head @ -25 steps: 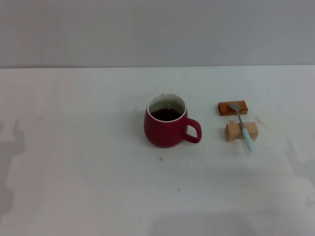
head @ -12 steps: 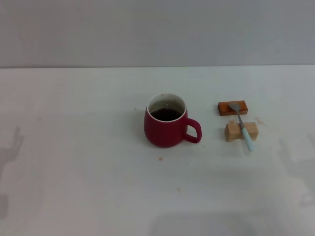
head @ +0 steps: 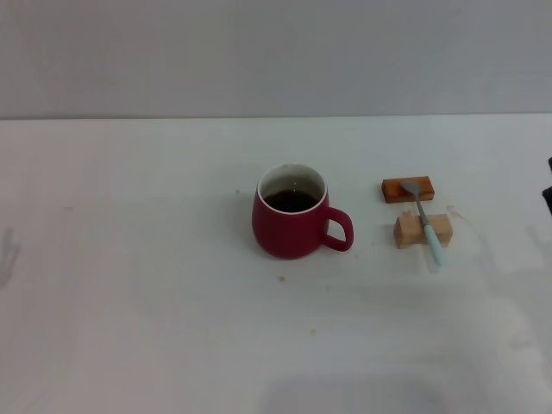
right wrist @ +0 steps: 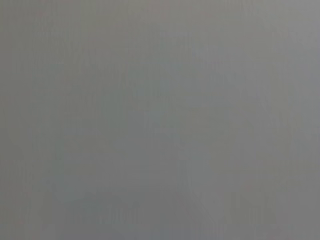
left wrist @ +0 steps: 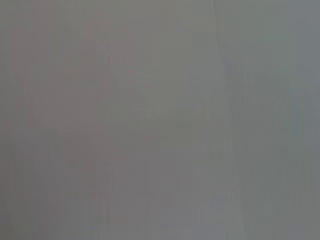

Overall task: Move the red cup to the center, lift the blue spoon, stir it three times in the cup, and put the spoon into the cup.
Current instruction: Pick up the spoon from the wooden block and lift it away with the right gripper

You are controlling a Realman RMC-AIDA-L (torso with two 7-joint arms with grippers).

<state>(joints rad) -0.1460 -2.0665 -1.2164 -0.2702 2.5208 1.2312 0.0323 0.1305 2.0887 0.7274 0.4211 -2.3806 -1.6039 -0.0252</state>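
- The red cup (head: pixel 291 220) stands upright on the white table (head: pixel 138 302), with dark liquid inside its white rim and its loop handle turned toward the blue spoon (head: pixel 424 218).
- The blue spoon lies to the handle side of the cup, well apart from it, its grey bowl on the orange-brown block (head: pixel 407 189) and its neck across the tan wooden block (head: pixel 423 230).
- The pale handle reaches past the tan block toward the near table edge.
- A dark sliver at the frame edge, beyond the spoon from the cup, appears to be the right gripper (head: pixel 548 194); whether its fingers are apart or together cannot be told.
- The left gripper does not show in any view; both wrist views give only blank grey.
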